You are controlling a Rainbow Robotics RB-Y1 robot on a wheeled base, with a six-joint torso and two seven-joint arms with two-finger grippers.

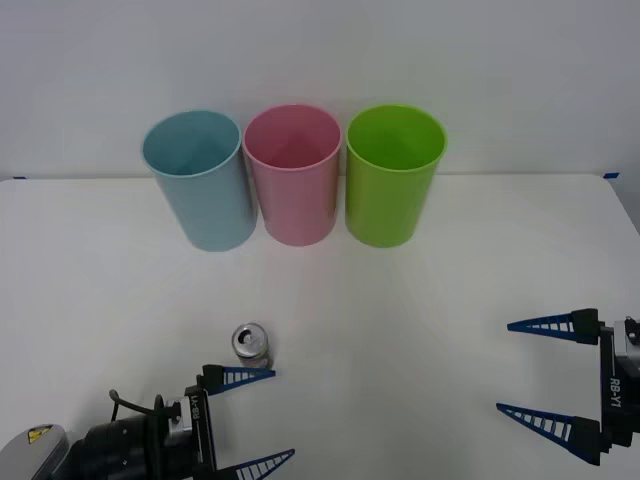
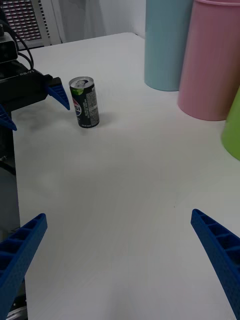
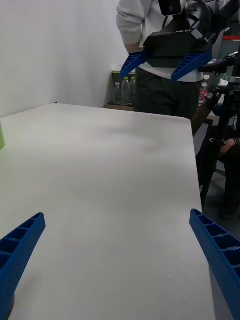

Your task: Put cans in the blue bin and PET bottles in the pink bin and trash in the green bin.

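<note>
The left end effector (image 1: 250,417) hovers low over the white worktop (image 1: 400,320) with its blue fingers spread wide, holding nothing. The can (image 1: 251,345) stands upright just beyond its farther fingertip, close beside it but outside the gap. The right end effector (image 1: 525,368) sits well off to the can's other side, also wide open and empty. Far past both, against the wall, the blue bin (image 1: 200,180), pink bin (image 1: 293,175) and green bin (image 1: 392,175) stand in a row, the can nearest the blue and pink ones.

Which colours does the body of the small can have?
The can has a dark body with white and yellow-green print, silver top; clearest in the right wrist view.
</note>
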